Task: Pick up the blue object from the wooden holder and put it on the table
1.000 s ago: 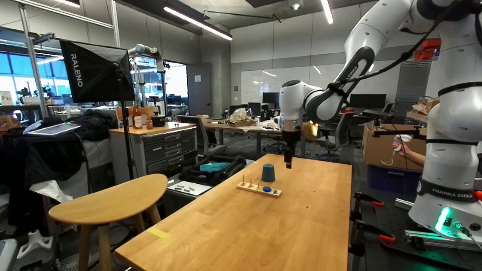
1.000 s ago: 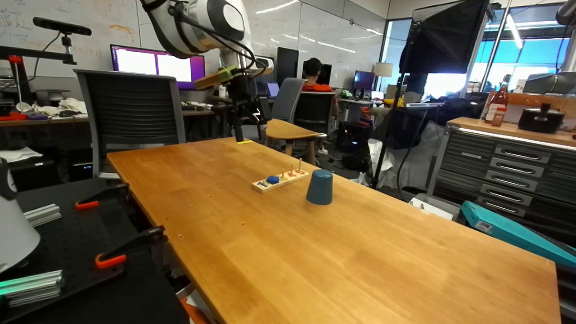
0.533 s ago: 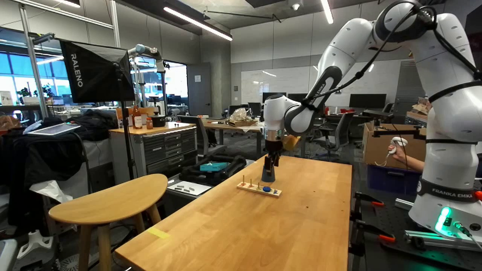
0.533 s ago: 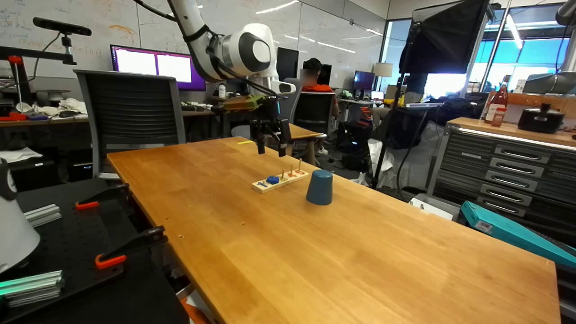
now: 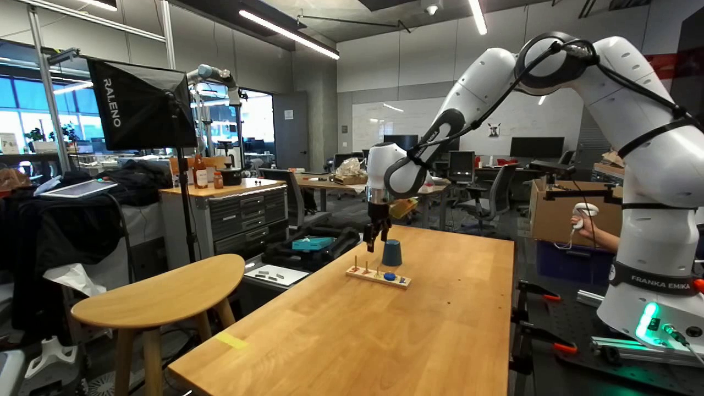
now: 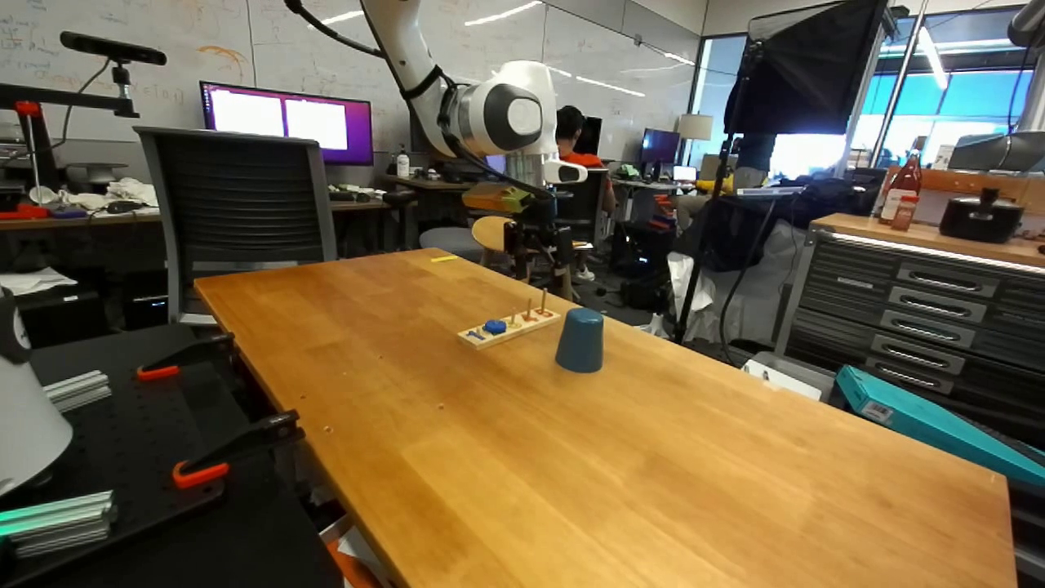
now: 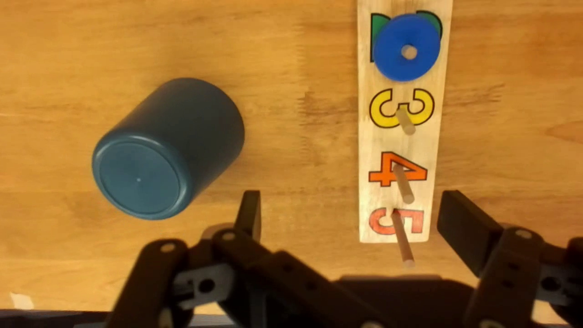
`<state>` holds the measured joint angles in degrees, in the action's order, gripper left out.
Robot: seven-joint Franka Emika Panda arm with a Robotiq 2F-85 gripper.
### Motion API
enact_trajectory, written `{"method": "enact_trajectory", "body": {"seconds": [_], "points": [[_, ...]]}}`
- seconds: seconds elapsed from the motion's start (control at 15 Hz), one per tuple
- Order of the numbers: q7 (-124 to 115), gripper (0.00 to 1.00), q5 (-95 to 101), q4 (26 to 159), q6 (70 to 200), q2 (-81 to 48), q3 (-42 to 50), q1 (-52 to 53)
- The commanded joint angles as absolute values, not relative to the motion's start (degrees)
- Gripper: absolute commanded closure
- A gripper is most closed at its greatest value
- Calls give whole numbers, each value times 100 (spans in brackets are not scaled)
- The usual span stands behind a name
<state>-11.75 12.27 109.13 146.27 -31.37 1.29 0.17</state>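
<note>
Blue object (image 7: 394,48), a flat round disc with a smooth, evenly bright royal-blue face, is resting on the wooden holder (image 7: 387,140) in the upper right of the wrist view. One pale peg (image 7: 409,52) is poking up through the middle of the disc, and the round edge is partly hiding a green numeral (image 7: 377,25) underneath. In both exterior views the disc is appearing as a small, low spot of vivid blue near one end of the holder, which is lying on the honey-colored counter (image 6: 653,457). Below the disc in the wrist view, the pale strip is carrying a yellow 3 (image 7: 375,109), an orange 4 (image 7: 386,175) and a red 5 (image 7: 418,222), all turned sideways, with a slim peg (image 7: 403,184) rising at each. Toward the left of that view, a dark navy cup (image 7: 182,127) is standing with its closed base upward, well apart from the disc. At the bottom, the black gripper (image 7: 353,223) is hovering over the counter with its jaws standing wide apart, the end of the holder by the 5 showing between them.
</note>
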Motion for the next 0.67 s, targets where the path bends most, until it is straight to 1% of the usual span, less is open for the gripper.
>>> {"method": "enact_trajectory", "body": {"seconds": [0.0, 0.07, 0.6], "points": [[-822, 0, 887, 10028, 14029, -3615, 194, 23], [-1162, 0, 1006, 11115, 14506, -3215, 200, 280], [-1006, 0, 1044, 11586, 14282, -3237, 170, 548]]}}
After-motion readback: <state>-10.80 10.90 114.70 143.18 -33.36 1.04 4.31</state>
